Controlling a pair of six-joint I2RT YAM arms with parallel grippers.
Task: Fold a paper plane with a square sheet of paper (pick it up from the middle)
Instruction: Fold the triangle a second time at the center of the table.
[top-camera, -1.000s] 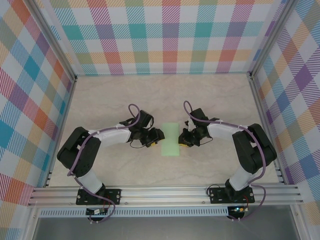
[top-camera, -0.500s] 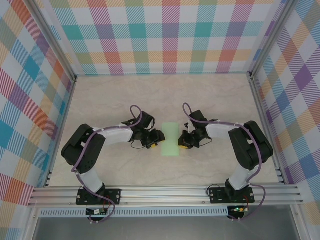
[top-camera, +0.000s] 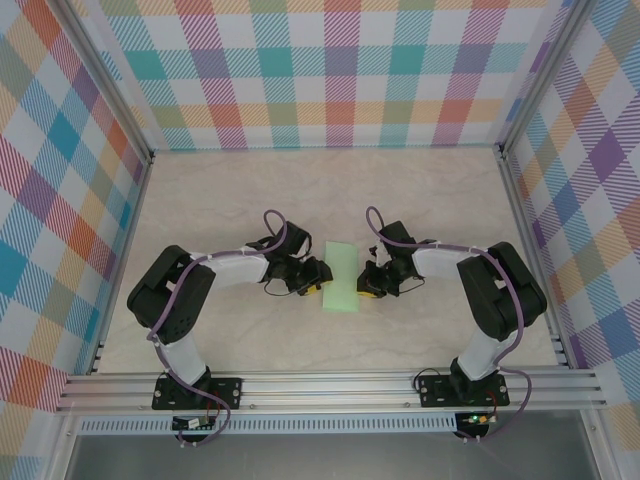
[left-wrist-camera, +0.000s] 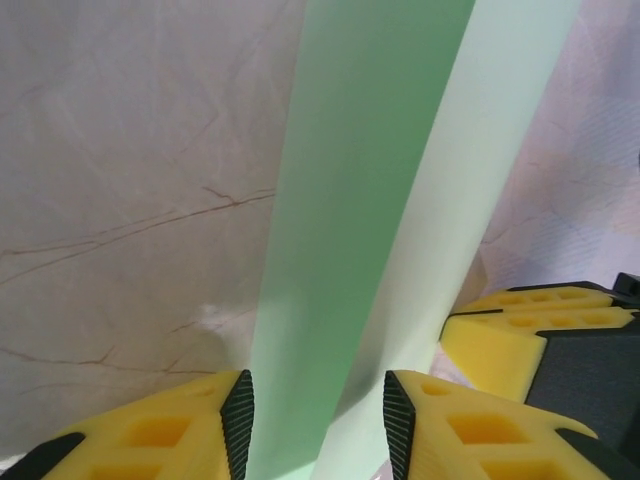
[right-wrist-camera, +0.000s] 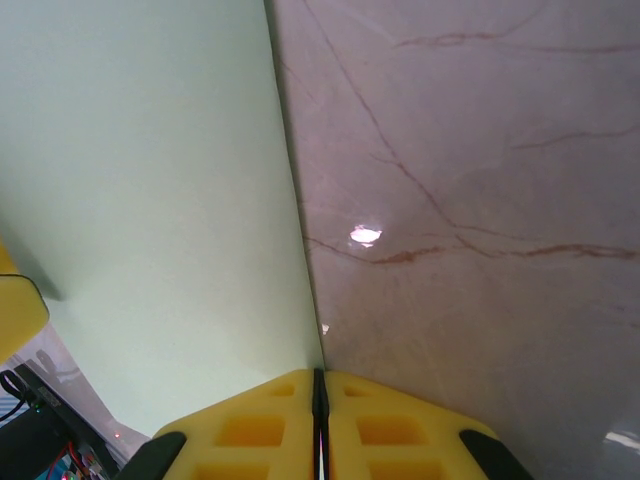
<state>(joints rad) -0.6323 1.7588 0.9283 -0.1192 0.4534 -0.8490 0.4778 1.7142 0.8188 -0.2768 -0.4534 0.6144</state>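
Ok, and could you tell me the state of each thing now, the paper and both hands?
sheet of paper: folded into a narrow rectangle, lying between the two hands.
left hand: open, with a strip of the paper running through its gap.
right hand: shut, apparently pinching the paper's opposite edge.

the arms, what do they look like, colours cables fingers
The left arm and right arm have black joints, white links and a purple cable looping alongside. The left end effector and right end effector have yellow fingers with black edging and moulded pockets.
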